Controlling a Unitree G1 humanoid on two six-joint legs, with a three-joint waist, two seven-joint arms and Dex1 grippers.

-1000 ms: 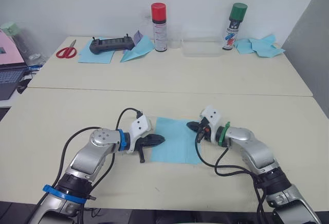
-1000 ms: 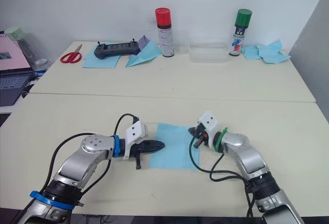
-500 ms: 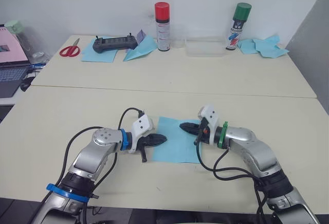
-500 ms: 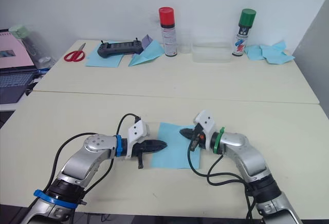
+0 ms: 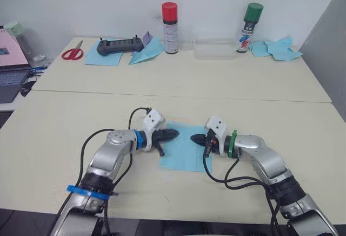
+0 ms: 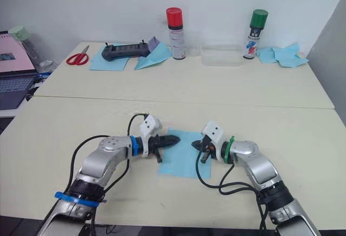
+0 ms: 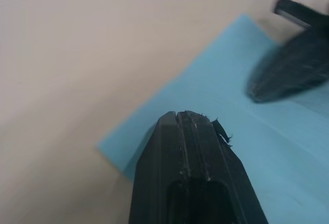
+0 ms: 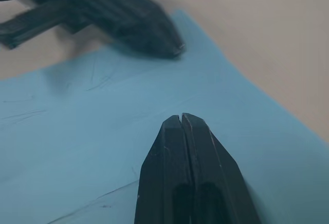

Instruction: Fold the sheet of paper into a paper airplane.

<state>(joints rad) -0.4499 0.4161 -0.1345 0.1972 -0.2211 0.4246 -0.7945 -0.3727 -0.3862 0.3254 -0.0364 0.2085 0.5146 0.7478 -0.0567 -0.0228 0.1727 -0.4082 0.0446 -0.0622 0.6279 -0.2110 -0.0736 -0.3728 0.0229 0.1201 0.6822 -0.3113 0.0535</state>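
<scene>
Left eye view: a flat light-blue sheet of paper (image 5: 186,150) lies near the cream tabletop's (image 5: 178,87) middle. Left gripper (image 5: 172,134) and right gripper (image 5: 194,138), fingers pressed together, point at each other over it.

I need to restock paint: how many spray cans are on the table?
2, both at the table's far edge: the red-capped can beside the folded blue paper, the green-capped can beside the clear container.

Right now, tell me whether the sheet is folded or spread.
Spread: the sheet of paper lies flat on the table, single-layered, faint creases only.

sheet of paper (image 5: 186,149): light blue | left hand (image 5: 174,133): black | right hand (image 5: 193,138): black | table (image 5: 178,84): cream
</scene>
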